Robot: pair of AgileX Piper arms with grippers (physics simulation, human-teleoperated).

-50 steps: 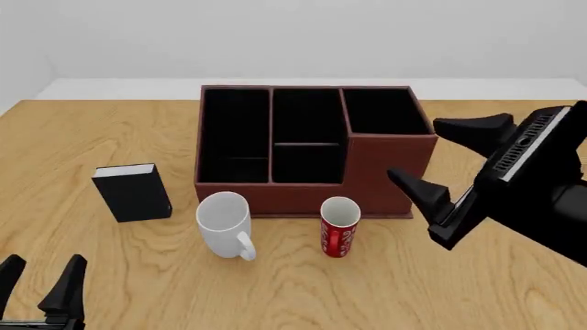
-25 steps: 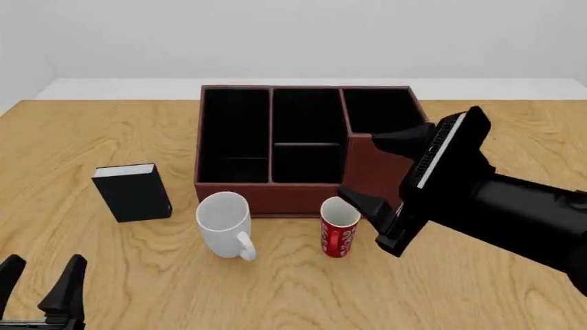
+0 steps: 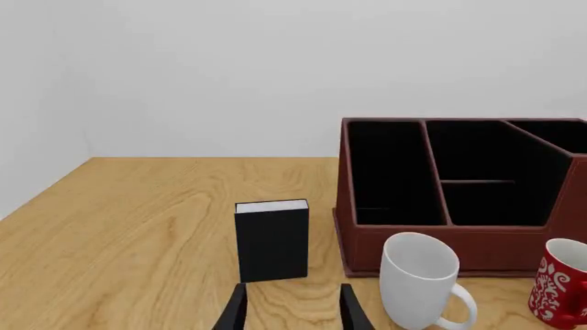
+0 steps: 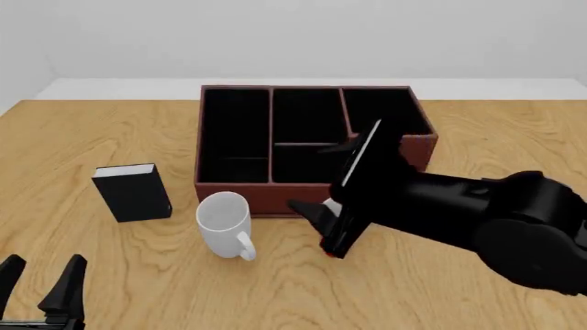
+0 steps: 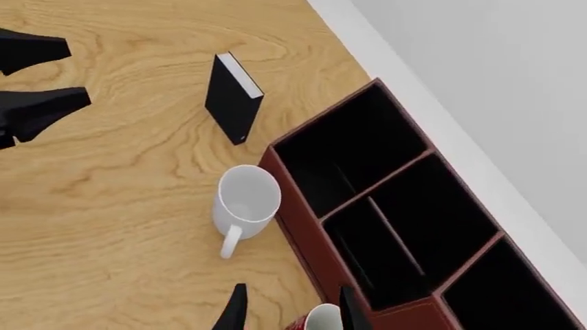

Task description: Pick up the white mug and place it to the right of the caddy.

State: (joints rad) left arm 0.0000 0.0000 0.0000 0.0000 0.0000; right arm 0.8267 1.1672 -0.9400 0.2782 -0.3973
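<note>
The white mug point(image 4: 225, 223) stands upright on the table just in front of the caddy's left end, handle toward me; it also shows in the left wrist view point(image 3: 420, 278) and the right wrist view point(image 5: 247, 199). The caddy point(image 4: 240, 194) is a large reddish-brown box in the middle of the table point(image 3: 477, 249) point(image 5: 303, 227). My right gripper point(image 4: 314, 176) is open and empty, above the caddy's front edge, to the right of the mug. My left gripper point(image 4: 41, 282) is open and empty at the near left edge.
A red cup point(image 3: 561, 282) with white markings stands right of the mug, mostly hidden behind my right gripper in the front view. A small black book point(image 4: 133, 191) stands left of the caddy. Bare wooden table point(image 4: 513, 137) lies right of the caddy.
My right arm has swung left from beside the caddy's right end to over its front edge, now covering the red cup. Left arm and objects have not moved.
</note>
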